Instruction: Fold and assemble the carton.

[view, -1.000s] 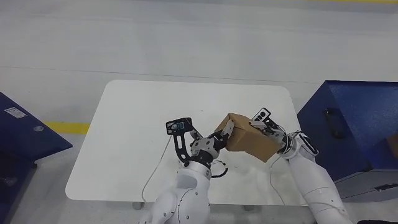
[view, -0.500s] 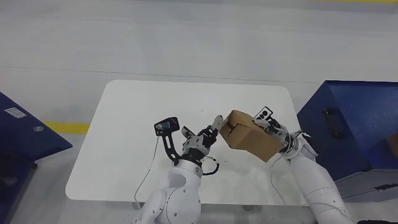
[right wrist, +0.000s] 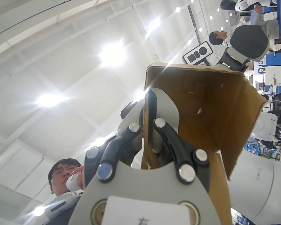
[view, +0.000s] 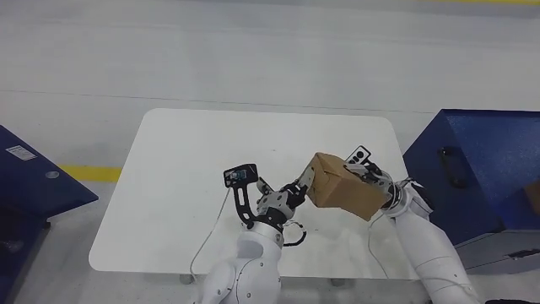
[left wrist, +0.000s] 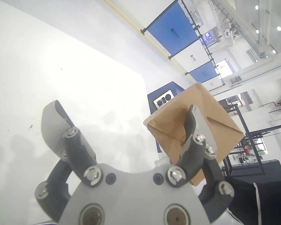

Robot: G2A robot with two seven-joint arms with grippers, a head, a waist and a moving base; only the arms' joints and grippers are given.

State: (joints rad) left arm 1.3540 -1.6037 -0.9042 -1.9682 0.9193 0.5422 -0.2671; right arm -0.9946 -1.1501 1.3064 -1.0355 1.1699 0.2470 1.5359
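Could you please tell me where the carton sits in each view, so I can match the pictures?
Top view: carton over the table's near right part, between both arms.
Left wrist view: carton beyond the open left gripper, folded end facing the camera.
Right wrist view: carton close up, its open inside showing.
Shared landmark: the right gripper, jaws shut on the carton's wall.
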